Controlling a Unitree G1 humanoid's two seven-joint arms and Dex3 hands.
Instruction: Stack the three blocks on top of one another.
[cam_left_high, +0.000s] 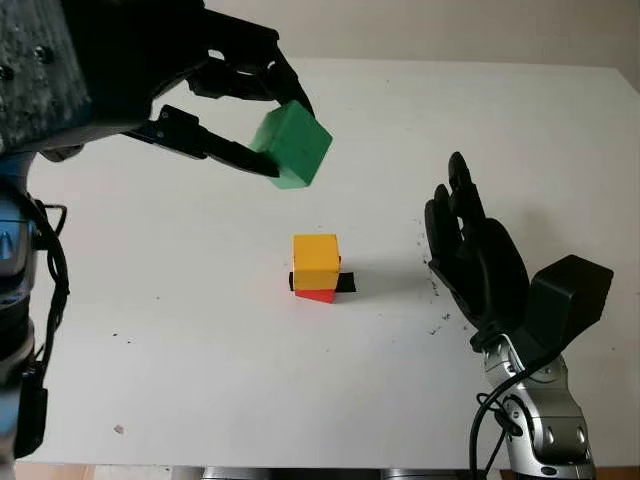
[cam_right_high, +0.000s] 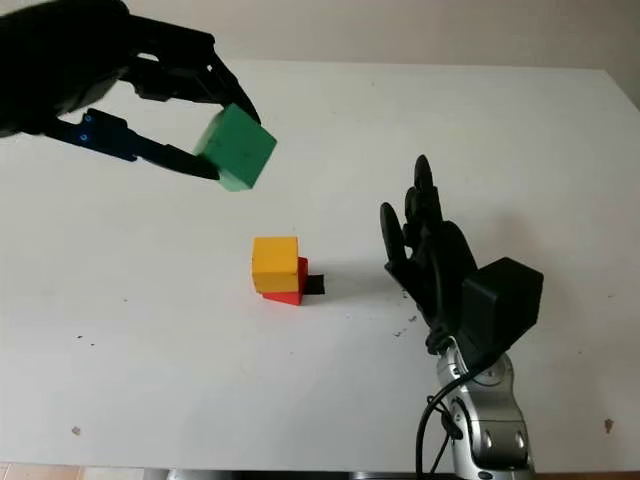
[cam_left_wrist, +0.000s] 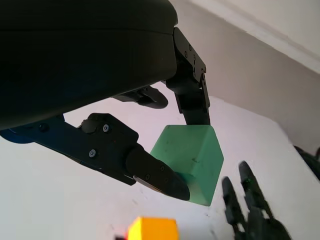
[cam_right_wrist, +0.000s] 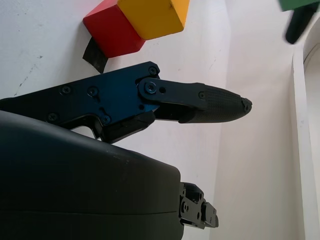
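- Currently my left hand (cam_left_high: 262, 125) is in the upper left of the frame, raised above the counter (cam_left_high: 180, 300), fingers clamped on the green block (cam_left_high: 292, 145).
- Green block is tilted, one corner pointing down, pinched between a lower finger (cam_left_wrist: 157, 175) and an upper finger (cam_left_wrist: 192, 97) in the left wrist view.
- It hangs in the air up and left of the stack, clear of it, touching nothing else.
- Yellow block (cam_left_high: 315, 262) sits on top of the red block (cam_left_high: 318, 295) at frame centre on the white counter.
- Red block mostly hidden under the yellow one, just its lower edge showing in the head views; right wrist view shows both stacked, yellow block (cam_right_wrist: 155, 15) on red block (cam_right_wrist: 112, 35).
- Small black patch (cam_left_high: 345, 283) on the counter right beside the stack's base; can't tell what it is.
- My right hand (cam_left_high: 475, 255) is at the right of frame, released, holding nothing, upright beside the stack and apart from it.
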